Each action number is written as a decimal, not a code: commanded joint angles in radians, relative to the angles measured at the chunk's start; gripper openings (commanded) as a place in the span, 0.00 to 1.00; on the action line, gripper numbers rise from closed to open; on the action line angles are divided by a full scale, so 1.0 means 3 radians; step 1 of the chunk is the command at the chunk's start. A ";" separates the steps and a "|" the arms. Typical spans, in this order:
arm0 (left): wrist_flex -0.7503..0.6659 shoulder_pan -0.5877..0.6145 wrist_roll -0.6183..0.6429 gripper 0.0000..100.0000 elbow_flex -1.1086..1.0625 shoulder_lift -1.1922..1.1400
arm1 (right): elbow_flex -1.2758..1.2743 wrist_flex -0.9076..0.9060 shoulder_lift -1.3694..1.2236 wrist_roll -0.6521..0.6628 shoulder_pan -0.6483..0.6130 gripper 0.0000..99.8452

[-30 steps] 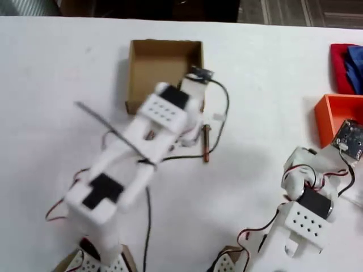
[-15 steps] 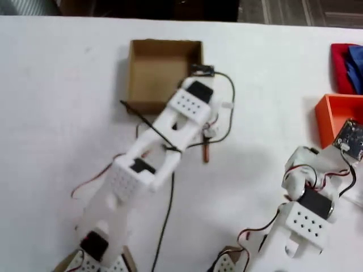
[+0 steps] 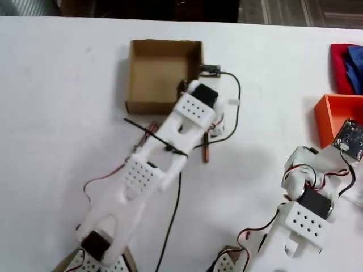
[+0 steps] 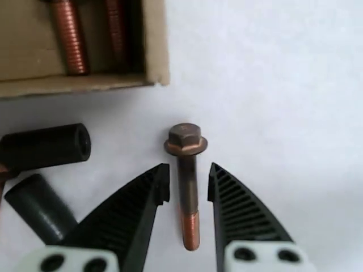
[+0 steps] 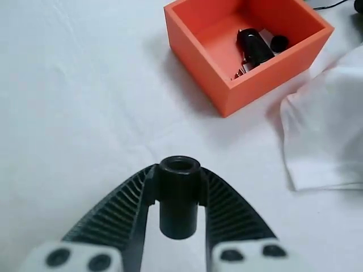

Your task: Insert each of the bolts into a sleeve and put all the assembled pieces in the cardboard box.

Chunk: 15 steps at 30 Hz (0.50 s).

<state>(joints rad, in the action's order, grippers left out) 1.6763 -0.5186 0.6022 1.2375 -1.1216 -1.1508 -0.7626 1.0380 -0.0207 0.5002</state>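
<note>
A copper bolt [image 4: 188, 187] lies on the white table just outside a corner of the cardboard box [image 4: 154, 51]. My left gripper [image 4: 188, 173] is open, one black finger on each side of the bolt's shank, with small gaps. Two black sleeves [image 4: 48, 147] [image 4: 35, 207] lie beside it. Threaded copper ends [image 4: 71, 39] show inside the box. From above, the left arm [image 3: 193, 110] reaches to the box's [image 3: 136, 73] near right corner, with the bolt [image 3: 206, 150] beside it. My right gripper [image 5: 178, 173] is shut on an upright black sleeve [image 5: 178, 198].
An orange bin [image 5: 227, 90] with black parts [image 5: 255, 45] inside stands ahead of the right gripper, a white cloth [image 5: 326, 141] beside it. From above, the orange bin [image 3: 326, 122] and a red and blue cloth [image 3: 346, 65] sit at the right edge. Black cable [image 3: 170, 221] trails across the table.
The left arm has swung right and stretched out toward the box's near right corner, over the bolt. The right arm has not moved.
</note>
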 commanded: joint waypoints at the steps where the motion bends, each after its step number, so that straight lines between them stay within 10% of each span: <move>1: 0.0005 -0.0066 0.0020 0.14 0.0299 -0.0020 | 0.0015 0.0074 0.0105 -0.0031 0.0003 0.02; 15: 0.0010 -0.0066 0.0015 0.14 0.0330 -0.0266 | 0.0015 0.0074 0.0105 -0.0031 0.0003 0.02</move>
<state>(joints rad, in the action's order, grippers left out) 1.6763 -0.5340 0.6022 1.3050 -1.2106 -1.1508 -0.7626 1.0380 -0.0207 0.5002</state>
